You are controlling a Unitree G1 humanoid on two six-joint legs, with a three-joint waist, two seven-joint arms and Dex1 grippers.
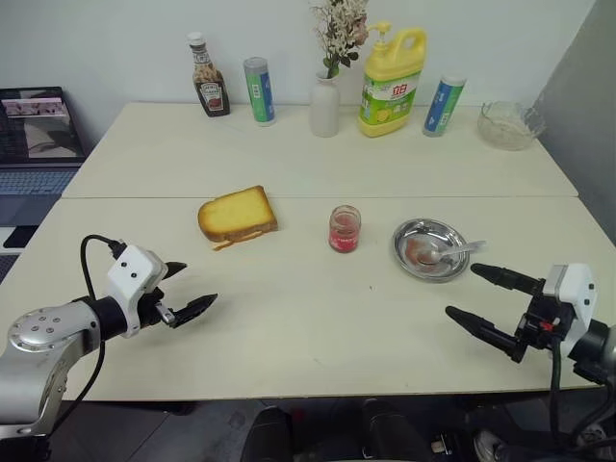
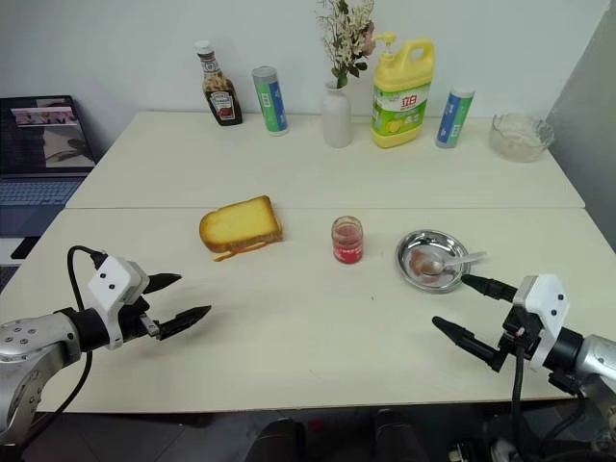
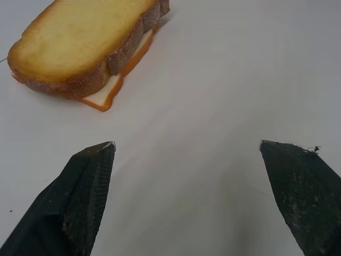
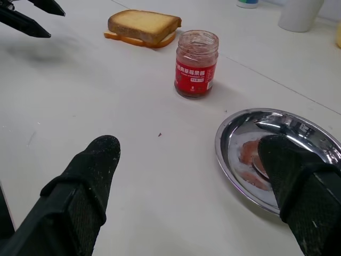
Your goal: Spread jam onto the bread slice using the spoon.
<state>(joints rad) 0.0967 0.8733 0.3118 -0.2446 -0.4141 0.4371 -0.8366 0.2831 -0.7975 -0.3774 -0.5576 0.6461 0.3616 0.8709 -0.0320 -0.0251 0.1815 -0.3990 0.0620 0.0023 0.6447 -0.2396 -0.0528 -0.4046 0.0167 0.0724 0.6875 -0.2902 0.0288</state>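
Both hands sit closest, low over the counter's near edge: left hand [image 1: 189, 289] by the near left corner, right hand [image 1: 472, 295] by the near right, each spread wide with nothing in it. Mid-counter there's the bread slice [image 1: 237, 215], stacked on a thinner slice. The jam [image 1: 344, 229] jar stands lidless to its right. Further right, the spoon [image 1: 454, 252] rests in a smeared steel dish [image 1: 412, 236].
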